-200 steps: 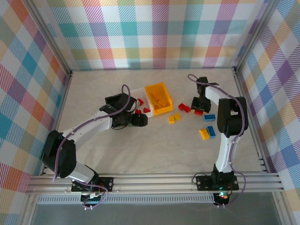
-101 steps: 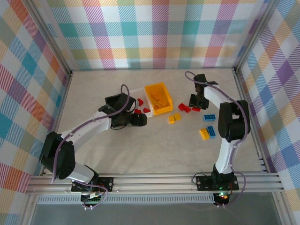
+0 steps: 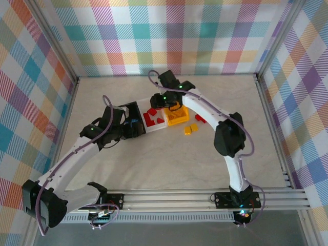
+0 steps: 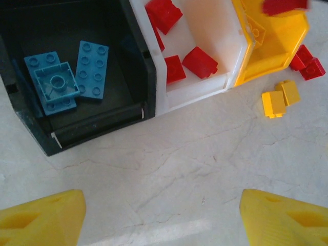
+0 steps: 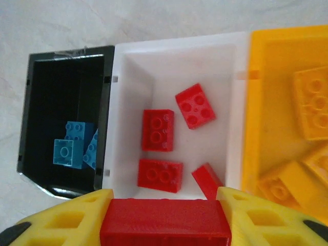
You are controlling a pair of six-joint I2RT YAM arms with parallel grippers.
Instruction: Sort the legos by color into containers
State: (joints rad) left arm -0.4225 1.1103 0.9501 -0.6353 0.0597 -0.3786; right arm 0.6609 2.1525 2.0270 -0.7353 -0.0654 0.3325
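Observation:
Three containers stand side by side: a black bin holding light blue legos, a white bin holding several red legos, and a yellow bin holding yellow legos. My right gripper is shut on a red lego and hangs over the white bin. My left gripper is open with nothing between its fingers, above bare table in front of the black bin. Seen from the top camera, the right gripper is over the bins and the left gripper sits beside the black bin.
Two yellow legos lie on the table in front of the yellow bin, and red ones lie just to their right. The right arm arches over the table's middle right. Checkered walls enclose the table.
My right gripper has swung left from the loose legos on the right to above the white bin, carrying a red lego. My left arm has pulled back left, uncovering the black bin.

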